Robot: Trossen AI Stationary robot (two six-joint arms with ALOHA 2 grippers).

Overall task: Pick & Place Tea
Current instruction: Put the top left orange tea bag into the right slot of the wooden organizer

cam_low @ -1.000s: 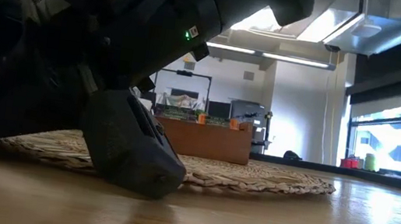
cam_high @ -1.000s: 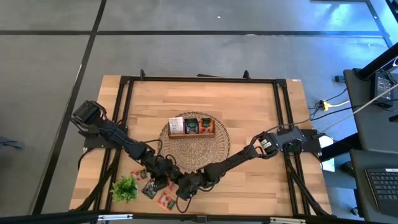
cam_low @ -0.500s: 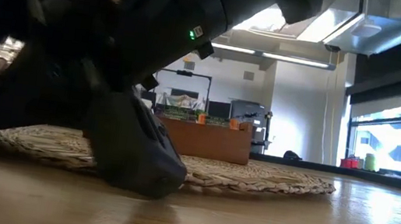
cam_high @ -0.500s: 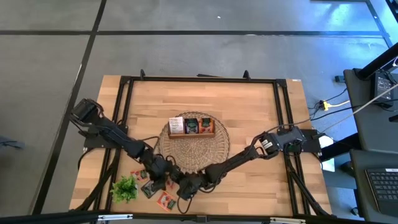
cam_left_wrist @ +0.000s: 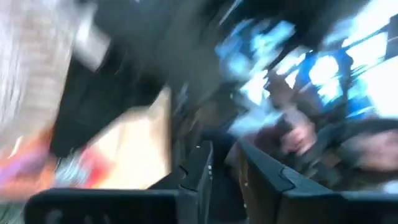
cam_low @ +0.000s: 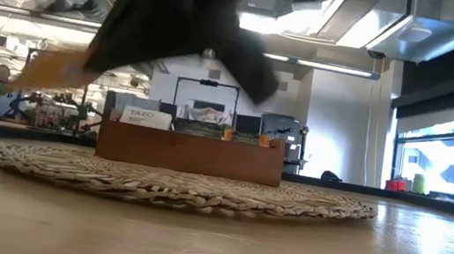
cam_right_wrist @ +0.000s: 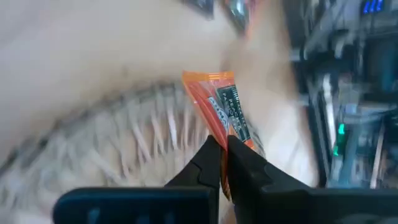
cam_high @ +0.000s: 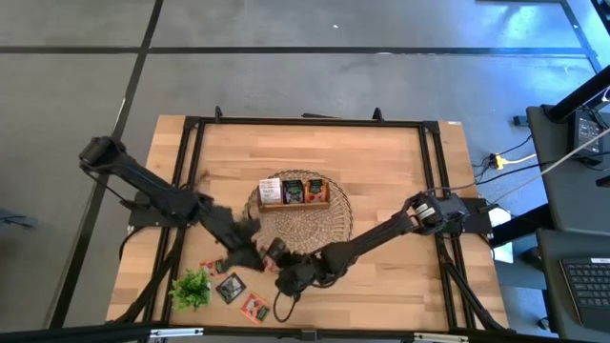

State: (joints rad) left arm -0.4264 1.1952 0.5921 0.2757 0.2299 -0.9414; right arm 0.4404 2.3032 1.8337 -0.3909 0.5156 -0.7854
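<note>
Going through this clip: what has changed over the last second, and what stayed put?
Both arms lifted off the table's front edge. The right end effector now pinches a small orange tea-bag sachet over the round wicker mat. The left end effector rose and swung toward the mat. The brown wooden tray, green plant sprig and loose sachets stayed.

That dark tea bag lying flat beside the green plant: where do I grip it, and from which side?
Come straight down on the dark tea bag and pinch its edge facing away from the plant. It lies flat on the table, so no side is tall enough to clamp.
</note>
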